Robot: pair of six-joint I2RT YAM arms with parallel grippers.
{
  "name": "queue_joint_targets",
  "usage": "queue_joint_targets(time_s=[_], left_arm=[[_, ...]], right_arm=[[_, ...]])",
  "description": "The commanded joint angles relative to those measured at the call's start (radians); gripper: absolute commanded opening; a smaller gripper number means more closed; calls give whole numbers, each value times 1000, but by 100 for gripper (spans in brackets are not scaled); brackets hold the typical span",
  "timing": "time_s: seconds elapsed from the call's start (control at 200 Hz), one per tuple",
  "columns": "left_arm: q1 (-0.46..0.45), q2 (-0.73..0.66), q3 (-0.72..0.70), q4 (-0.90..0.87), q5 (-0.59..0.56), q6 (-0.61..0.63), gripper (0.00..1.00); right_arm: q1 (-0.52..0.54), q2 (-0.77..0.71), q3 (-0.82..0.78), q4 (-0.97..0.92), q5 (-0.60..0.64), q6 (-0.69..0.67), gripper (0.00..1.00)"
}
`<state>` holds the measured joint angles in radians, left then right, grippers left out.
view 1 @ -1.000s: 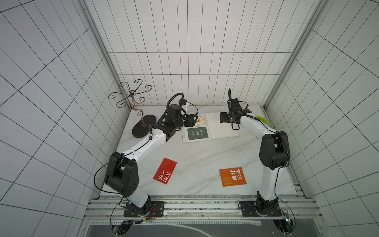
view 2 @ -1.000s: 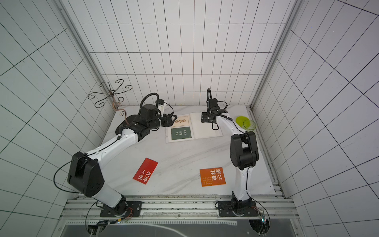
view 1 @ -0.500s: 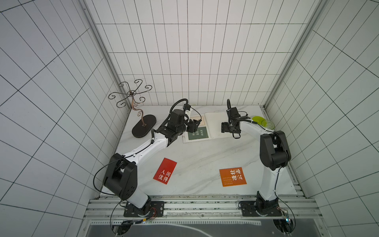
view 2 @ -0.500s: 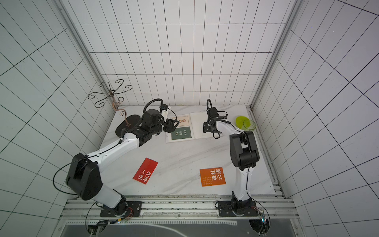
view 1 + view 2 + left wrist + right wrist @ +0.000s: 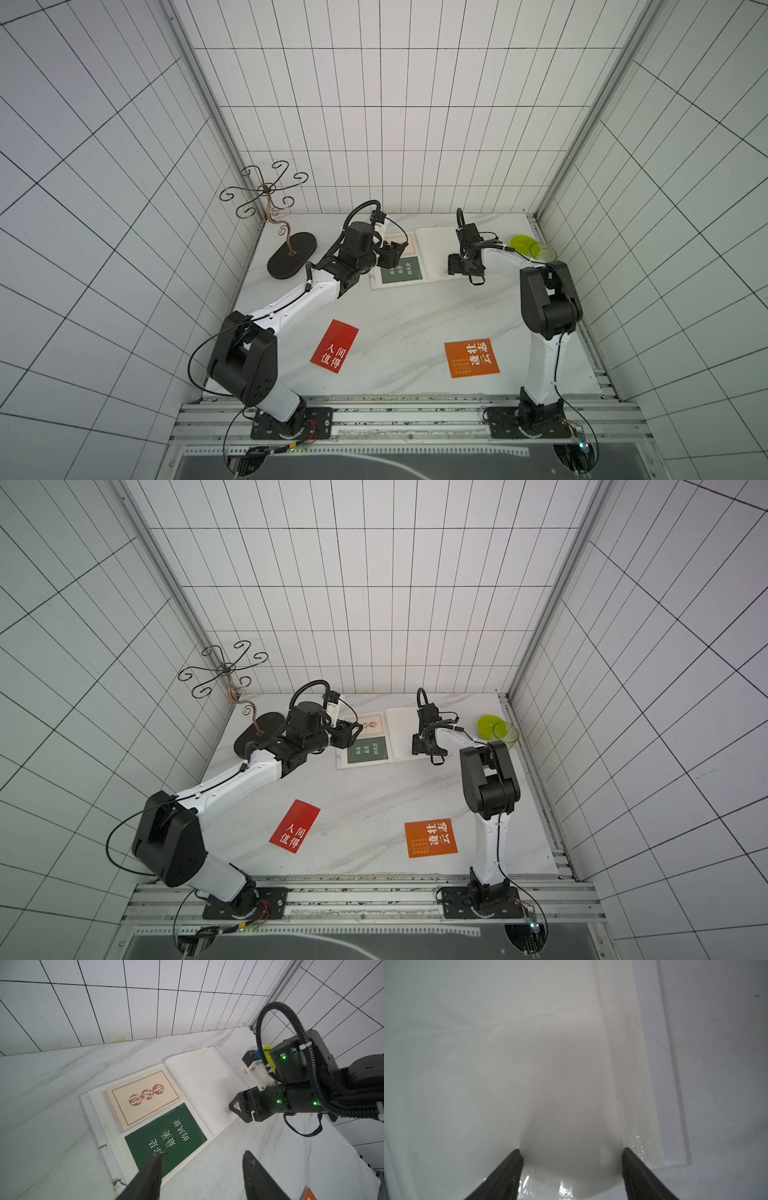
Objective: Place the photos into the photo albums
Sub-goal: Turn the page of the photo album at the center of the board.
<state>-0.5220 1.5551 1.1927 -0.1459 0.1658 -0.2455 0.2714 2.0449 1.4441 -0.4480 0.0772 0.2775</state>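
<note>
The photo album (image 5: 436, 253) (image 5: 401, 735) lies open at the back of the table. Its left page holds two photos, a cream one (image 5: 143, 1098) (image 5: 372, 724) and a dark green one (image 5: 166, 1136) (image 5: 402, 271). My left gripper (image 5: 205, 1153) (image 5: 390, 255) hovers open and empty over the green photo's near corner. My right gripper (image 5: 572, 1150) (image 5: 455, 268) (image 5: 231, 1105) stands open with its tips on the blank right page (image 5: 508, 1043), which bulges up between the fingers. A red photo (image 5: 334, 346) (image 5: 295, 826) and an orange photo (image 5: 471, 358) (image 5: 431, 838) lie flat near the front.
A curled wire stand on a dark oval base (image 5: 291, 254) stands at the back left. A yellow-green dish (image 5: 523, 242) and a clear glass (image 5: 542, 250) sit at the back right, by the right arm. Tiled walls close in three sides.
The right gripper has come down along the right page toward its front edge, and its jaws have narrowed slightly. The left gripper has shifted a little toward the front over the left page.
</note>
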Motion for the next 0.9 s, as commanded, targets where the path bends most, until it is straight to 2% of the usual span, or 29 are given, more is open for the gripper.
queue_joint_targets(time_s=[0.0, 0.13, 0.395, 0.625, 0.895], left_arm=[[-1, -27, -11, 23, -14, 13, 61], [-1, -30, -10, 23, -15, 13, 61], [-1, -33, -13, 25, -15, 11, 61], [0, -39, -19, 29, -14, 8, 61], [0, -40, -19, 28, -12, 8, 62]], right_arm=[[9, 22, -53, -12, -19, 5, 69], [9, 15, -56, -13, -8, 6, 68], [12, 7, -48, -42, 77, -9, 74], [17, 21, -51, -46, 72, -11, 69], [30, 14, -47, -62, 128, -15, 62]])
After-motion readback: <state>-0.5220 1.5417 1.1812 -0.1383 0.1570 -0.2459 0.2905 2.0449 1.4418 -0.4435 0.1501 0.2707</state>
